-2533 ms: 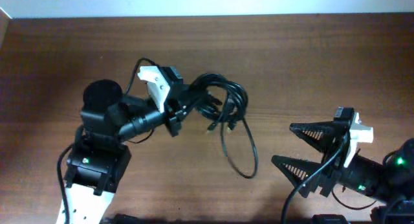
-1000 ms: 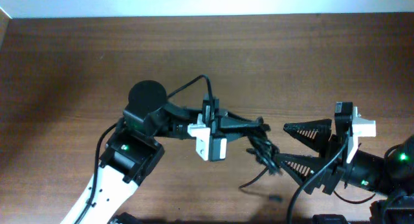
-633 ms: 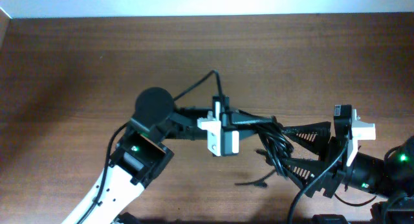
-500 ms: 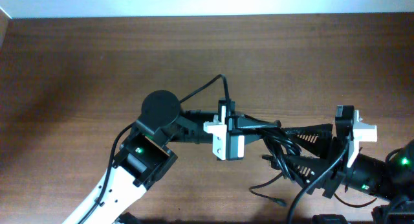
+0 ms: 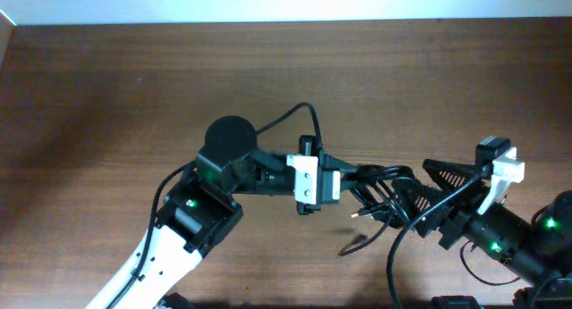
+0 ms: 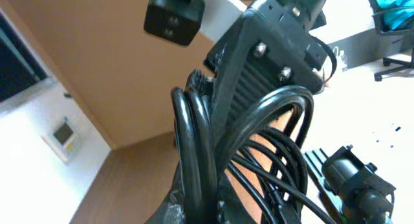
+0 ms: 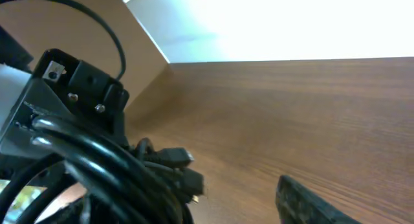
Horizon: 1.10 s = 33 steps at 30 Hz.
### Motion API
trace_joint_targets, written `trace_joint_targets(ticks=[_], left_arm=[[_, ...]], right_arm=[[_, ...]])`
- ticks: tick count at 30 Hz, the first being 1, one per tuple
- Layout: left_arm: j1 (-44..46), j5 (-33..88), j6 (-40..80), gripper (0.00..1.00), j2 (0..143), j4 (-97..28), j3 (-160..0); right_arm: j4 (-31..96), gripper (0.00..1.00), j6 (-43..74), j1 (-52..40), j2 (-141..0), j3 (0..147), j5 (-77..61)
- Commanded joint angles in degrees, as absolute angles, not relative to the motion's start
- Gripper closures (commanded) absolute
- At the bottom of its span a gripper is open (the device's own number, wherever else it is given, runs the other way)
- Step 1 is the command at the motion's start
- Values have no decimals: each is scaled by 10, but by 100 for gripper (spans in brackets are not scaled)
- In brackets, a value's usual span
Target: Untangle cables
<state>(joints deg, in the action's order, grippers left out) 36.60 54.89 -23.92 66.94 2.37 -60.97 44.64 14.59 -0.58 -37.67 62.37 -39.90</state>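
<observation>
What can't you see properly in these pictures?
Overhead: how many cables there are; the strands overlap in one dark bunch, too small to count.
Left wrist: where the cables' ends go; loops right at the lens fill the view, and the frame edge cuts them.
Right wrist: only one of the right fingers shows, cut off by the bottom edge; the other is out of frame.
Any view: whether the right fingers touch the cables.

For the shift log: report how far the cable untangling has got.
Done: nothing visible; the cables are one tangled bundle. In hand: the left hand is shut on that bundle, holding it up to the open right hand. Left: separating every cord.
</observation>
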Motion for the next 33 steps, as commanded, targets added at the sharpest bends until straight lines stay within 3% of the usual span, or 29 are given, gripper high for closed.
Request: trace_joint_targets(ticks=[1,4,11,16,21,24,33], left_arm=[[341,615,-234,100,630,-8,-620],[311,616,-234,100,626,-8,-620],[239,667,-186,100,625,-23,-620],[235,724,-187,100,625,-24,-620],[243,722,-187,100,625,34,-620],[264,660,-187,100,625,55,-620],[303,547,-155,100,625,71,-620]], right_arm=[[438,21,149,4,-390,620,-366],[442,21,88,4,-390,620,-447],[430,21,77,4,-390,620,-402],[424,20,78,4,-390,620,-385],[426,16,77,4,-390,620,-525],[427,16,77,4,-390,620,-599],[442,16,77,4,-390,619,-636]])
